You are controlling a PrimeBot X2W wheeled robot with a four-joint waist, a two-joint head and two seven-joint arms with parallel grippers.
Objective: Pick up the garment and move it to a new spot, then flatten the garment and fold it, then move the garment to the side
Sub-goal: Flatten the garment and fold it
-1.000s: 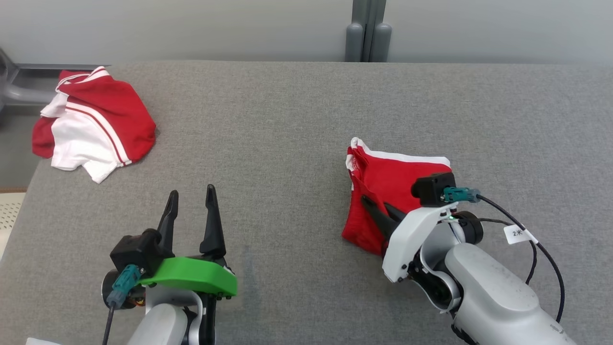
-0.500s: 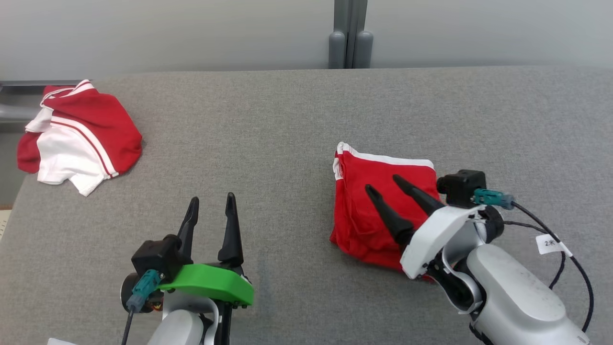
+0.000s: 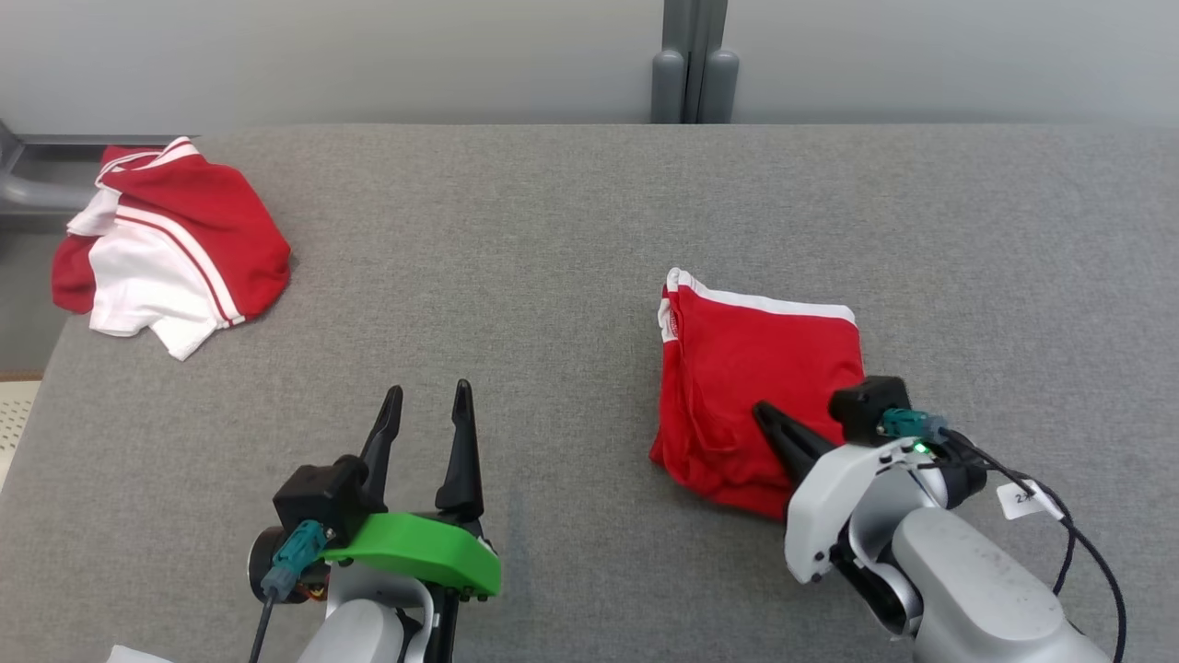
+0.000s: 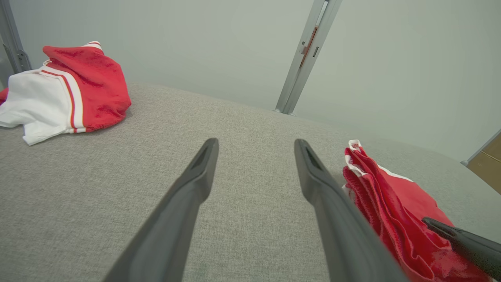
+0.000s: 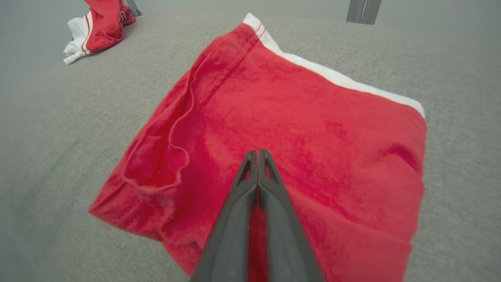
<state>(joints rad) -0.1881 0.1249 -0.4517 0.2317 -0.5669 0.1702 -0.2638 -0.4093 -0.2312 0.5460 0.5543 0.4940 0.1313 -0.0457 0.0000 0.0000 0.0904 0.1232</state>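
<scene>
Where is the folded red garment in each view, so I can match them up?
Head view: folded red garment, right of centre.
Left wrist view: folded red garment, lower right edge.
Right wrist view: folded red garment, centre.
Shared landmark: crumpled red-and-white garment, upper left in all three views.

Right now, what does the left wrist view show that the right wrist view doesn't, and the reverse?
Left wrist's extra: the left gripper, open over bare table, and a brown panel. Right wrist's extra: the whole top face of the folded red garment, right gripper plainly shut over it. Shared: that garment, right gripper, red-and-white garment, metal post.
</scene>
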